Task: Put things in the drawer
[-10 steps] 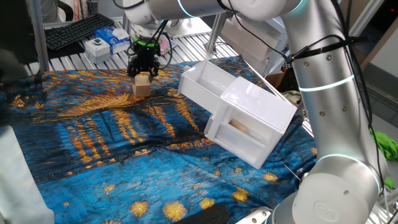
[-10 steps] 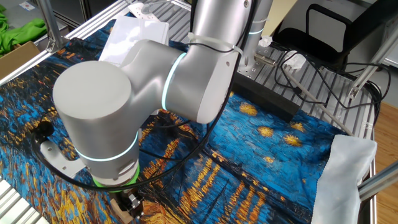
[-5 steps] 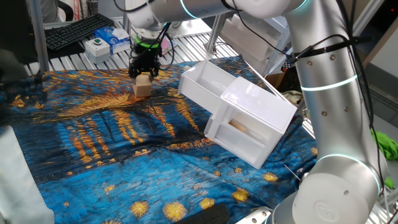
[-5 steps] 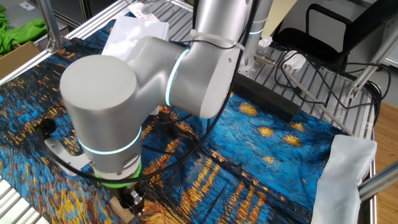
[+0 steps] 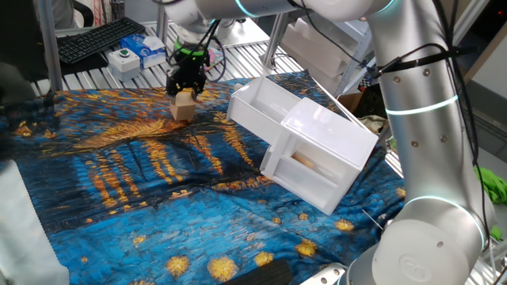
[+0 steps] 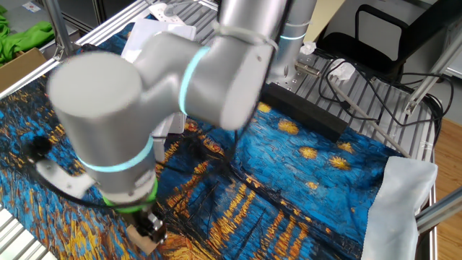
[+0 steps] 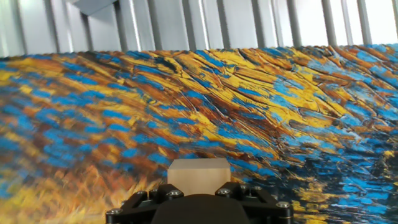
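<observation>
Even, bright indoor light falls from above, casting only soft shadows on the blue-and-yellow painted-pattern cloth [image 5: 158, 182]. The glossy white plastic cabinet [image 5: 317, 150] gleams without harsh glare. The silver-grey robot arm [image 6: 159, 87] is motion-blurred in the other fixed view, and the hand view smears toward its left edge.

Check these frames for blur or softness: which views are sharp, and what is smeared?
One fixed view: sharp throughout, the gripper and block crisp. The other fixed view: the arm is motion-smeared, while the cloth and background stay sharp. Hand view: the block is fairly clear, but the cloth pattern is streaked, worst at the left.
</observation>
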Controlling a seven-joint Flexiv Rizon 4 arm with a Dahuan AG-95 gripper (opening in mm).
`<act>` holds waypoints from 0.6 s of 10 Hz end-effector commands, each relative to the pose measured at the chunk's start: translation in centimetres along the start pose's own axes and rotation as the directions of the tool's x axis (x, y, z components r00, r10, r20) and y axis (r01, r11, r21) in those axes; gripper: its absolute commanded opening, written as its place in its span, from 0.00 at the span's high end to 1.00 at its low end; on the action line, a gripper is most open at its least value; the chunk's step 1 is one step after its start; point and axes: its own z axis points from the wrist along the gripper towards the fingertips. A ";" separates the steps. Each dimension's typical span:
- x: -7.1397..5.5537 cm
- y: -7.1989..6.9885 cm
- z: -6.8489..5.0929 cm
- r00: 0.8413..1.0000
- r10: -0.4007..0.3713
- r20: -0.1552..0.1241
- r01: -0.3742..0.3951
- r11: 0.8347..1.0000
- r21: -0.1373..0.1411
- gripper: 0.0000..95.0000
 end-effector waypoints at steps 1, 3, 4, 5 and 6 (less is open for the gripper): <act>0.8 0.6 -1.8 0.999 -0.037 -0.006 0.037 0.999 -0.008 1.00; 1.7 0.7 -3.7 0.998 -0.066 -0.009 0.066 0.998 0.002 1.00; 1.9 0.7 -4.2 0.997 -0.076 -0.009 0.076 0.997 0.005 1.00; 2.3 0.3 -5.1 0.995 -0.100 -0.010 0.100 0.995 0.010 1.00; 2.6 0.0 -5.7 0.992 -0.128 -0.010 0.128 0.992 0.019 1.00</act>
